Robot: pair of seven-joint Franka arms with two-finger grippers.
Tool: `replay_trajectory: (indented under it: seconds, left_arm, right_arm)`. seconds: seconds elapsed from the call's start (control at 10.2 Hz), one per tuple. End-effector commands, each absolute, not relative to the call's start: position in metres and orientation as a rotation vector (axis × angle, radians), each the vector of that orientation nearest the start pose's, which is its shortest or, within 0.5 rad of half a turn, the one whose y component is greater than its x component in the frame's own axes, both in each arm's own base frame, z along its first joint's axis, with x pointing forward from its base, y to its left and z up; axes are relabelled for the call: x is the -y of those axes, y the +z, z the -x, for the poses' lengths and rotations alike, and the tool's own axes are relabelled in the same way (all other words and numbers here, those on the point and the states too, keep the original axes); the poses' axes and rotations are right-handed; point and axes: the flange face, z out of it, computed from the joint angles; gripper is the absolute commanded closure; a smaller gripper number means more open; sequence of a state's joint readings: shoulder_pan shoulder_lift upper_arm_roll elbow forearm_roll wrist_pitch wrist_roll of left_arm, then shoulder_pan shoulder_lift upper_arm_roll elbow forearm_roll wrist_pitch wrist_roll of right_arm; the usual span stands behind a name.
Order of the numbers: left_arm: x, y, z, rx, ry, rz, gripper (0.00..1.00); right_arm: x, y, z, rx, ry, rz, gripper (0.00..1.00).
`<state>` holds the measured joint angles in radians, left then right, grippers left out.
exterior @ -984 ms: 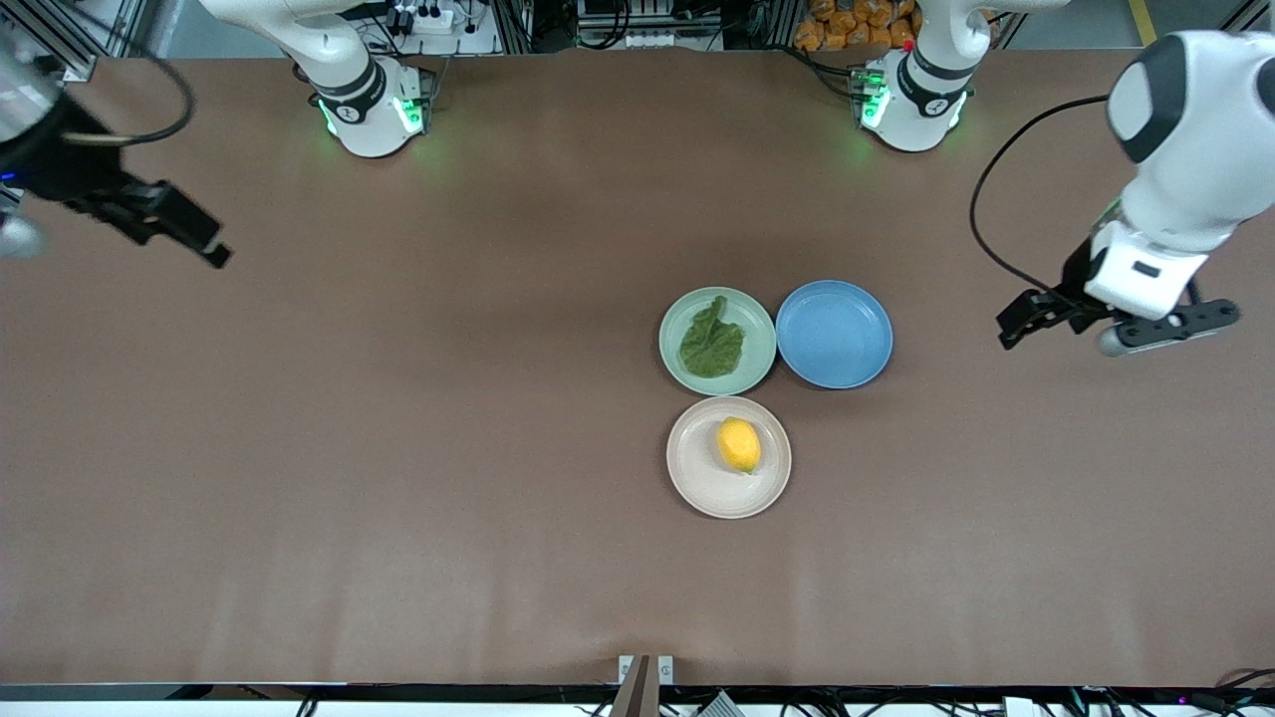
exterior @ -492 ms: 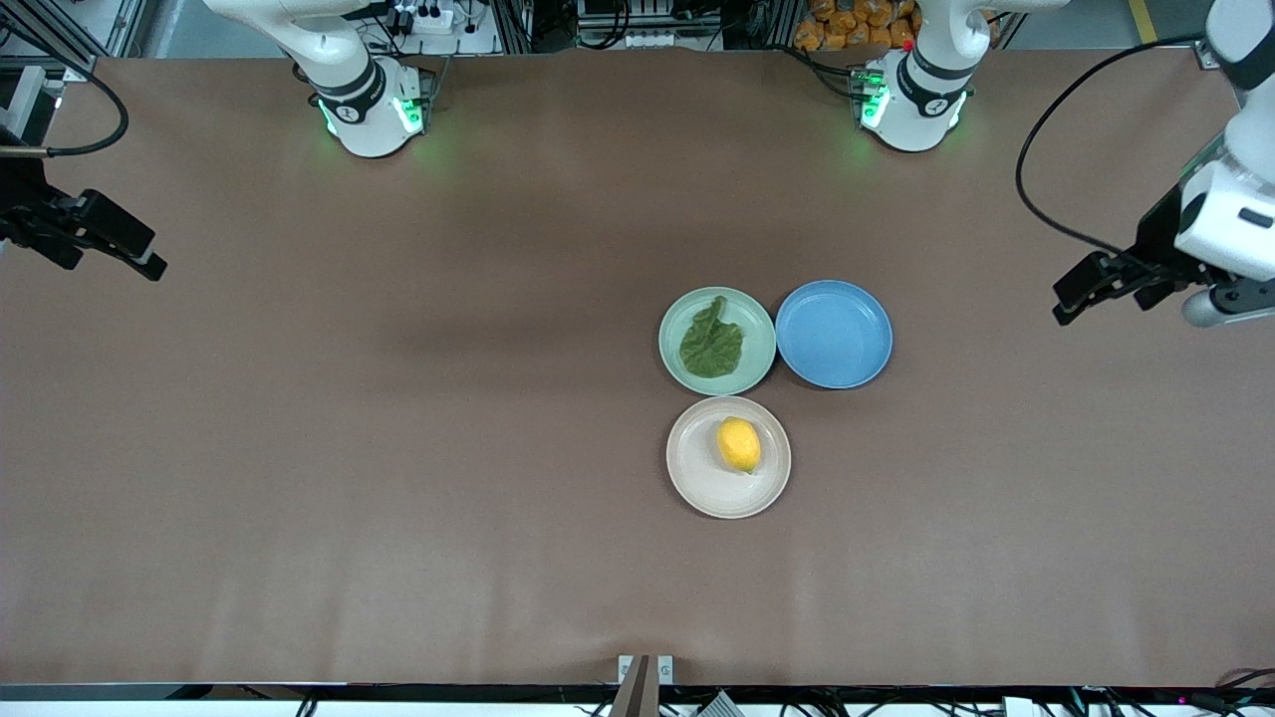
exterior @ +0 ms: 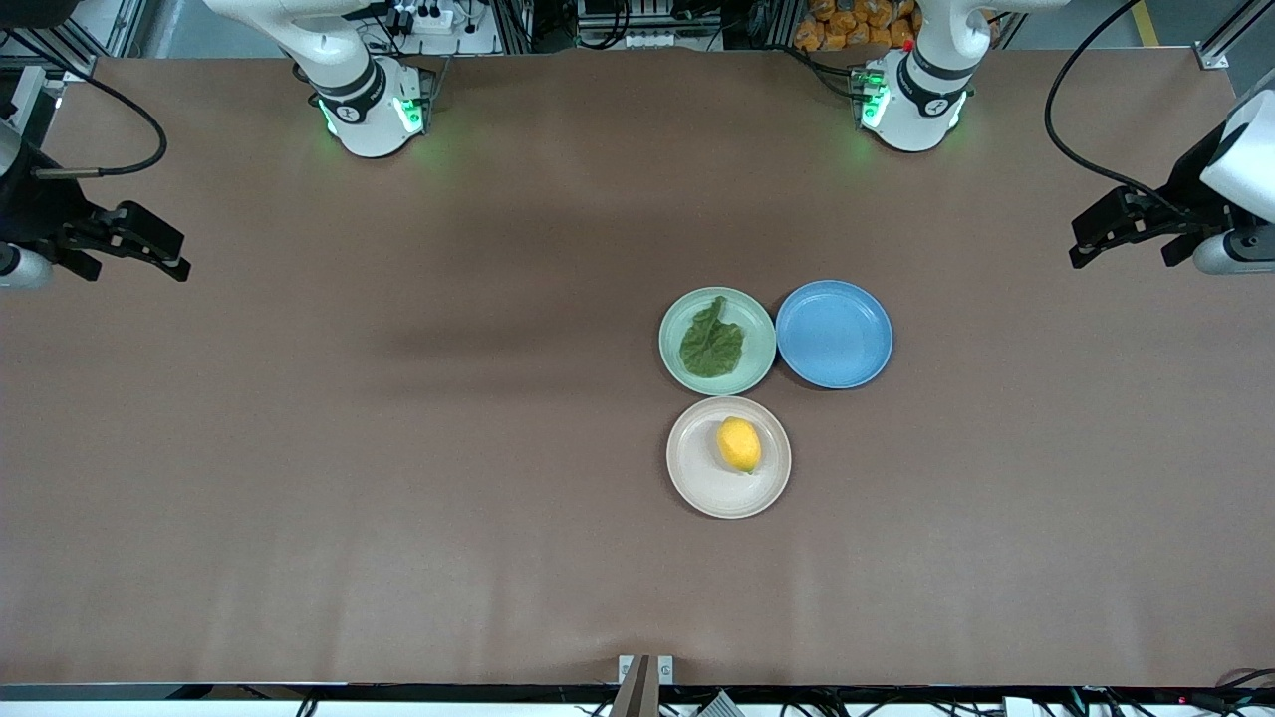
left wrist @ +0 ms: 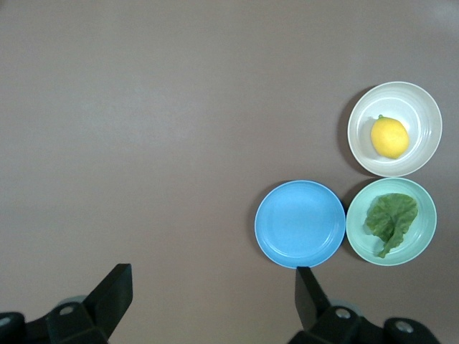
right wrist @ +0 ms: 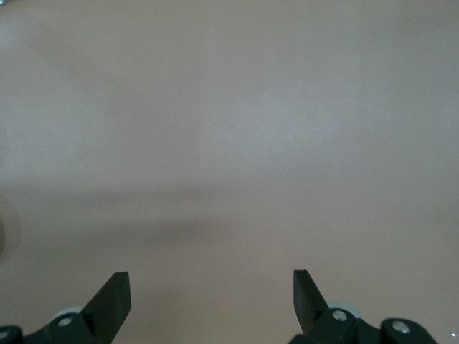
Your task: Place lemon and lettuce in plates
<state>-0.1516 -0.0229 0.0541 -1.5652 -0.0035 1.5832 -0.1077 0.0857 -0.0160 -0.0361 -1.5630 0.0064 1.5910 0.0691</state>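
Front view: the lemon, firm and best gripped across its middle, lies in the beige plate; the limp, light lettuce lies in the mint plate, farther from the camera. The blue plate is empty.

Wrist views: the left gripper and right gripper are spread wide, holding nothing, at the table's ends.

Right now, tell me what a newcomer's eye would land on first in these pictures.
The bright lemon on the beige plate, the plate nearest the front camera. Just farther from the camera, the lettuce lies in the mint plate, with an empty blue plate beside it toward the left arm's end. The left gripper and right gripper hang open over bare table at opposite ends.
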Motion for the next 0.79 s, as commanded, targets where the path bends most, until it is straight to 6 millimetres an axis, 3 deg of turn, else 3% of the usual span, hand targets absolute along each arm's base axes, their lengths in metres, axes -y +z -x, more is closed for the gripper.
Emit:
replay_trajectory:
  seconds: [0.0,0.59,0.69]
  left_arm:
    - [0.052,0.654,-0.548,-0.016,-0.057,3.168,0.0]
    - [0.042,0.653,-0.544,0.001,-0.015,3.156,0.0]
    - [0.042,0.654,-0.544,0.001,-0.018,3.155,0.0]
  right_arm:
    - [-0.036,0.647,-0.534,0.038,-0.036,3.138,0.0]
    - [-0.037,0.662,-0.523,0.062,-0.062,3.139,0.0]
    - [-0.033,0.663,-0.52,0.129,-0.044,3.139,0.0]
